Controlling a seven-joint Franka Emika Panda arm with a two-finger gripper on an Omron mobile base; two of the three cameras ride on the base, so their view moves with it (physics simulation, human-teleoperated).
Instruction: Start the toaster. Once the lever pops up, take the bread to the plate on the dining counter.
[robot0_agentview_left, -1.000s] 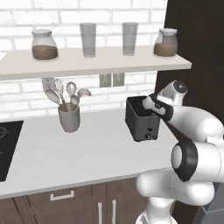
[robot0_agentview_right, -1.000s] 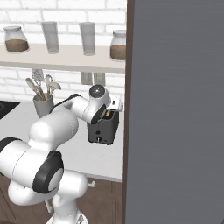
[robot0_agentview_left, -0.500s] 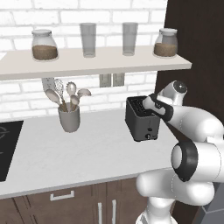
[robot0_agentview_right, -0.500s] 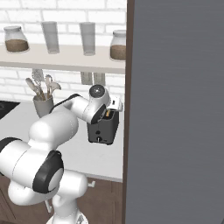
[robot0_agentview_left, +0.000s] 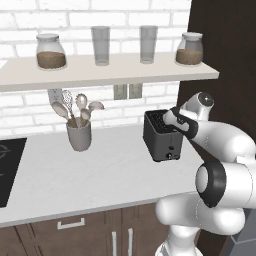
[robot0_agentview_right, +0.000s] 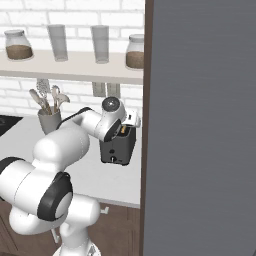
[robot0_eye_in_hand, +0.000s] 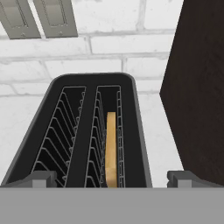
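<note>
The dark toaster (robot0_agentview_left: 161, 138) stands on the grey worktop (robot0_agentview_left: 90, 175) close to a dark tall panel; it also appears as the toaster (robot0_agentview_right: 117, 148) in the right base view. My gripper (robot0_agentview_left: 172, 118) hovers just over its top right end, open. In the hand view the toaster (robot0_eye_in_hand: 87, 131) lies directly below, with two wire-lined slots. The tan bread (robot0_eye_in_hand: 111, 151) stands on edge in the right-hand slot. My gripper (robot0_eye_in_hand: 113, 179) is open wide, its right fingertip past the toaster's right side, the left one over the left-hand slot. The lever is in view on the toaster's front. The plate and the dining counter are out of view.
A grey utensil cup (robot0_agentview_left: 79, 135) with spoons stands left of the toaster. A shelf (robot0_agentview_left: 100, 72) with jars and glasses hangs above. The dark panel (robot0_agentview_left: 225, 60) walls off the right side. Outlets (robot0_eye_in_hand: 39, 17) sit on the brick wall behind. A black cooktop (robot0_agentview_left: 7, 170) lies far left.
</note>
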